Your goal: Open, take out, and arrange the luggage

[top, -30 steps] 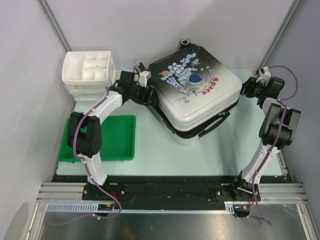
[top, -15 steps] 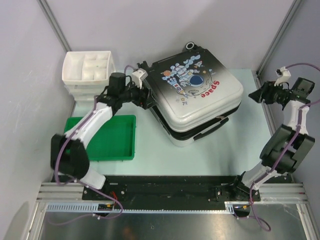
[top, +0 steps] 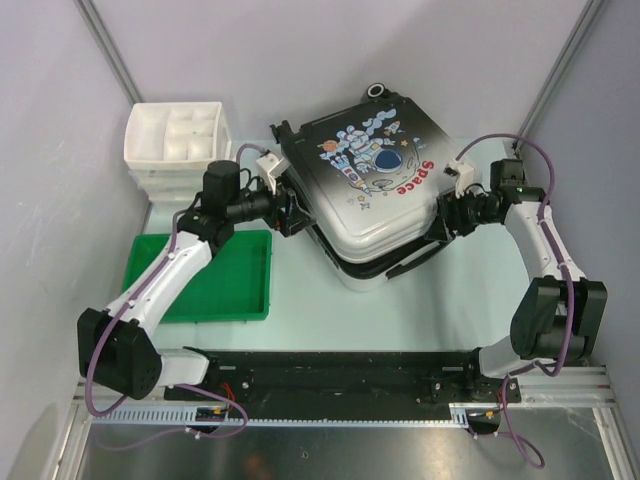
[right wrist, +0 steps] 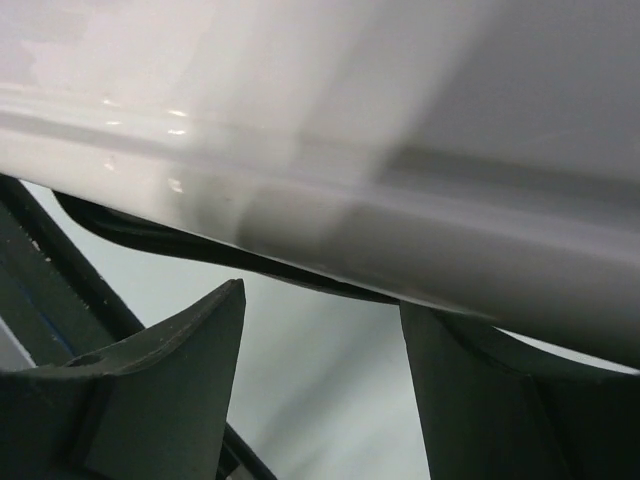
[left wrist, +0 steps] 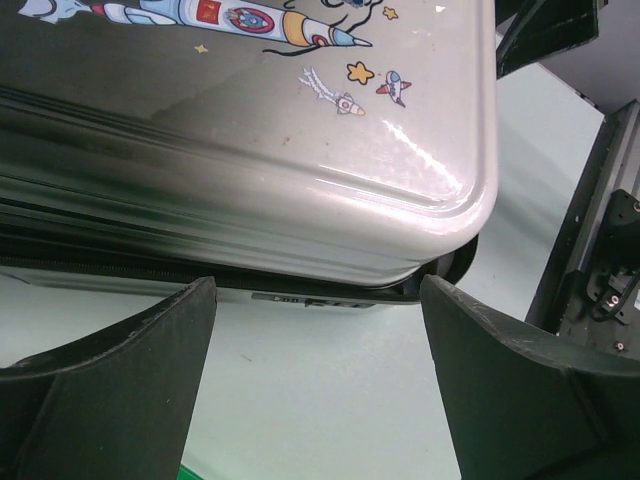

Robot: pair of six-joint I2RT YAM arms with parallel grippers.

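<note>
Luggage upper centre, on tabletop. Top view hides jaw gaps at shell sides. Wrist views show left gripper and right gripper spread, empty. Right wrist view blurred, shell cut off.

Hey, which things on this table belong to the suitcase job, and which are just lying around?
Part of the job: luggage, left gripper, right gripper.
Just lying about: white drawer box, green tray.

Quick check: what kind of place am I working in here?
Probably a lab test cell: plain grey partition walls, a pale table edged by an aluminium rail, and staged props, the luggage and a green tray.
</note>
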